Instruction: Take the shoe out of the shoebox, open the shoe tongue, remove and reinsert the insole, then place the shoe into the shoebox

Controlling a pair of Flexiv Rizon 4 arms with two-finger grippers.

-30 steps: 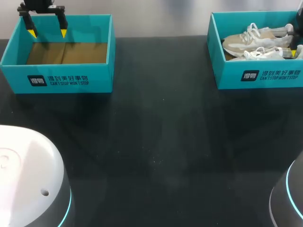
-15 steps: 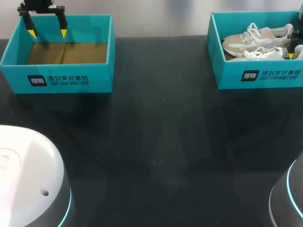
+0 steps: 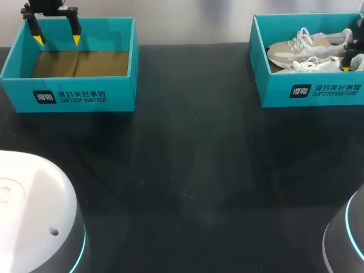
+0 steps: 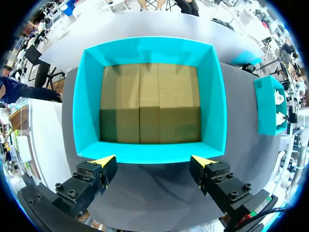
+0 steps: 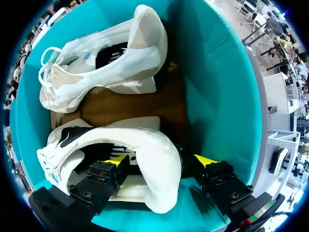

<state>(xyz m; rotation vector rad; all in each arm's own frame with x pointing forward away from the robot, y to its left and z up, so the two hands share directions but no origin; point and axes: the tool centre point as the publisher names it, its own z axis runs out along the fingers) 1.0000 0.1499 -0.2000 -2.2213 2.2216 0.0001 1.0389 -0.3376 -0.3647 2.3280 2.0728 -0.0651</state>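
Two white and beige shoes lie in the teal shoebox (image 3: 310, 91) at the back right. The farther shoe (image 3: 310, 44) (image 5: 111, 58) rests on its sole. The nearer shoe (image 3: 310, 64) (image 5: 140, 150) has its heel between the fingers of my right gripper (image 3: 350, 65) (image 5: 159, 159). One fingertip sits in the shoe's opening and the other stands apart from the heel, beside the box wall (image 5: 217, 87), so this gripper is open. My left gripper (image 3: 57, 40) (image 4: 154, 162) hangs open over the near side of a second, empty teal box (image 3: 68, 96) (image 4: 149, 48).
The dark table (image 3: 187, 187) stretches between the two boxes. The empty box shows a brown cardboard floor (image 4: 149, 101). White robot bases (image 3: 34, 216) stand at the near corners.
My right gripper's fingers have spread apart around the shoe's heel, and its visible yellow tip has shifted a little to the left. The left arm has not moved.
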